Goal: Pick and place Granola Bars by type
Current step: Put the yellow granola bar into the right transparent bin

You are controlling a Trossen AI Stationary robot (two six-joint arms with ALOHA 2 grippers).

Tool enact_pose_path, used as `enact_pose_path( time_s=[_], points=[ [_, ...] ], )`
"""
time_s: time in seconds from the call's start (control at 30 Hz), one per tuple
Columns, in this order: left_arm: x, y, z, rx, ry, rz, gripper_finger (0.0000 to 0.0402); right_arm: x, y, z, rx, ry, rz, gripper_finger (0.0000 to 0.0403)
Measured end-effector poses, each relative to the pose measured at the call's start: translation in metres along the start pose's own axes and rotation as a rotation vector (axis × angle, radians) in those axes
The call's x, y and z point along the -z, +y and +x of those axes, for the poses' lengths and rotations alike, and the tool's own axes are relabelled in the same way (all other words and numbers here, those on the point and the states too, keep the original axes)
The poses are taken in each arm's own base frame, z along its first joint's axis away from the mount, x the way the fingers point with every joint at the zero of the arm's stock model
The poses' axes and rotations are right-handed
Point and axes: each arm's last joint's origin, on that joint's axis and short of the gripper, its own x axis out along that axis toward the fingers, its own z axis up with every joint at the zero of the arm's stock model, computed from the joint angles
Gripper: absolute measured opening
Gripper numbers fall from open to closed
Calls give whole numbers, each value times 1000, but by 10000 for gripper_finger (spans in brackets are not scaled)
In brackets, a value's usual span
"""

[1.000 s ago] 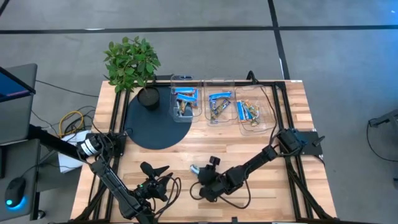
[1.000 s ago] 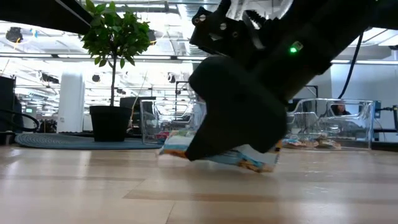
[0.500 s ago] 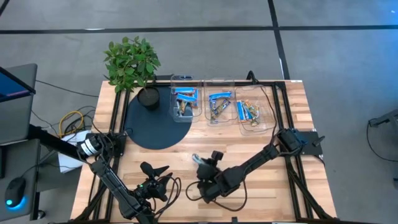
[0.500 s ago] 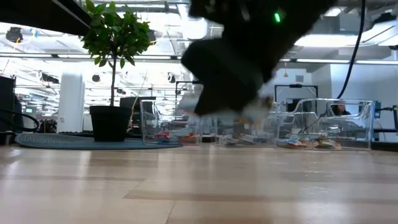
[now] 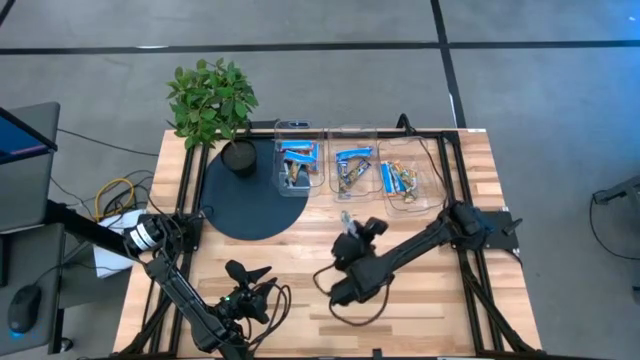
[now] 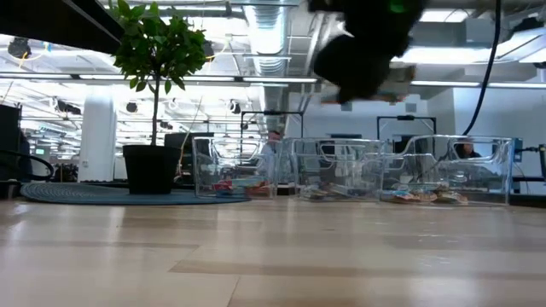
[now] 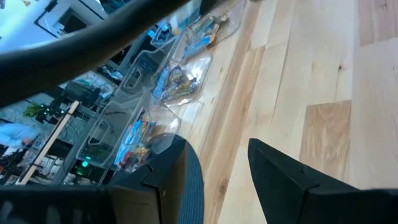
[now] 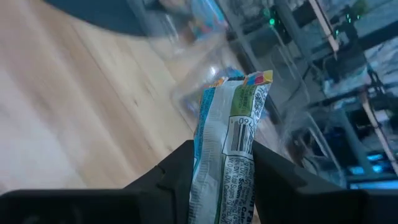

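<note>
Right wrist view showed right gripper (image 8: 221, 163) pinching a silvery-white granola bar (image 8: 233, 130), lifted clear for carrying toward tubs (image 5: 352, 168); left gripper (image 7: 217, 171) parked, spread, empty.

landmark = row of three clear tubs (image 5: 345, 168) along the far edge of the table (image 5: 300, 255). bare wood in front of the tubs is open across the whole width, low view shows nothing standing on it. right gripper (image 5: 347, 228) hangs raised above that strip, clamped on a silvery-white bar (image 8: 233, 140), just short of the middle tub. tub walls stand up as a barrier, so entry is from above only. left of the tubs: dark round mat (image 5: 250, 195) lies flat, potted plant (image 5: 212, 105) on its far rim blocks that corner. left gripper (image 5: 247, 290) sits well in front of the tubs, near the front-left edge, jaws apart. frame rails (image 5: 455, 175) flank the right tub.
</note>
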Motion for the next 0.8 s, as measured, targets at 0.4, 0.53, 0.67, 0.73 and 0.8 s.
enact_pose_path(
  time_s=[0.4,0.53,0.67,0.73,0.8],
  points=[
    [1,-1,0,9,22,-3,167,0,-62,23,30,105,171,123],
    [1,-1,0,11,25,-4,167,9,-87,33,47,153,217,123],
    [1,-1,0,12,24,-8,167,20,-111,47,75,212,266,123],
    [0,-1,0,15,23,-14,167,27,-124,54,88,240,289,123],
    [0,-2,0,17,21,-11,167,33,-135,61,103,273,307,123]
  ],
)
